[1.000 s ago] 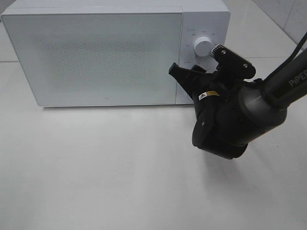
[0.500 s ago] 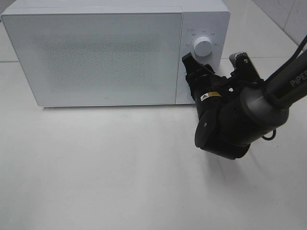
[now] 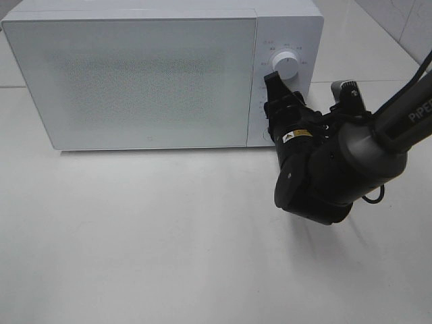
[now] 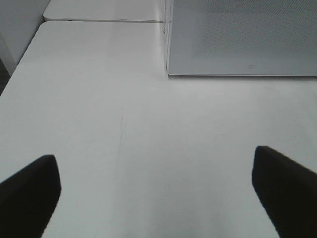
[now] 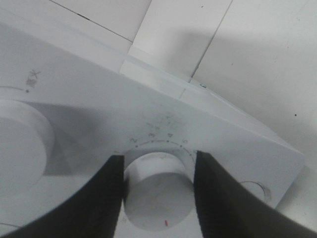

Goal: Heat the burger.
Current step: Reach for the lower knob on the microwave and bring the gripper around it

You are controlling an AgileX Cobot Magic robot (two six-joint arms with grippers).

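Note:
The burger is hidden; the white microwave (image 3: 135, 81) stands with its door shut. My right gripper (image 3: 282, 101) is pressed against the control panel just under the upper dial (image 3: 286, 64). In the right wrist view, the right gripper (image 5: 158, 168) has its two black fingers (image 5: 106, 198) clamped on either side of the lower knob (image 5: 158, 193), which bears a small red mark. The left gripper (image 4: 158, 198) hovers open over bare table, with nothing between its fingers, facing the microwave's front corner (image 4: 168, 49).
The microwave sits at the back of a white table (image 3: 135, 236). A second white table (image 4: 99, 10) adjoins beyond it. The bulky right arm (image 3: 351, 155) reaches in from the right edge. White table top lies behind the microwave.
The right wrist has rolled while at the lower knob; its visible finger swung from the door's edge to just below the upper dial. The left gripper stays open.

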